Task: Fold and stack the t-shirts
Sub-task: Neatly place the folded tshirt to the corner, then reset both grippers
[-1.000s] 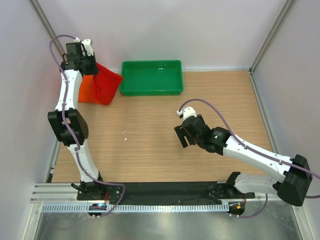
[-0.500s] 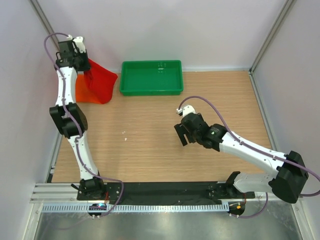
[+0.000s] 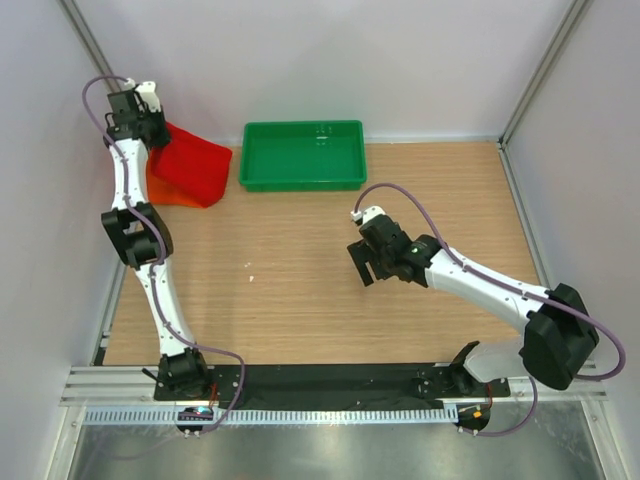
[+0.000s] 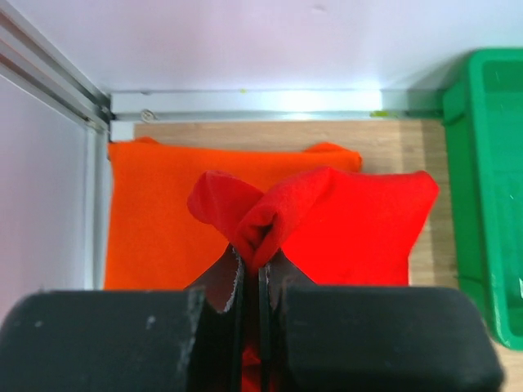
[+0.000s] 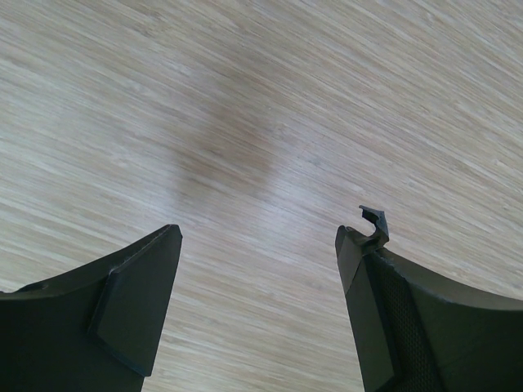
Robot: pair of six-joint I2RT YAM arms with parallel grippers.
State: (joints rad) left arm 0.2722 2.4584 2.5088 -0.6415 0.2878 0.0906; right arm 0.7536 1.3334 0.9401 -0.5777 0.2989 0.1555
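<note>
The red t-shirt [image 3: 195, 165] hangs from my left gripper at the table's far left corner, over the orange t-shirt [image 3: 158, 190], whose edge shows beneath it. In the left wrist view the red shirt [image 4: 351, 229] covers the right part of the flat orange shirt [image 4: 155, 220]. My left gripper [image 3: 150, 135] is shut on a pinched fold of the red shirt [image 4: 250, 253]. My right gripper [image 3: 366, 268] is open and empty above bare wood at mid-table [image 5: 265, 253].
A green plastic tray [image 3: 303, 155] stands at the back centre, just right of the shirts; its wall shows in the left wrist view [image 4: 490, 204]. A metal frame post [image 4: 49, 73] and the white wall close in the left corner.
My left gripper has carried the red shirt left and down toward the corner, over the orange shirt. My right arm has shifted slightly toward the back left.
</note>
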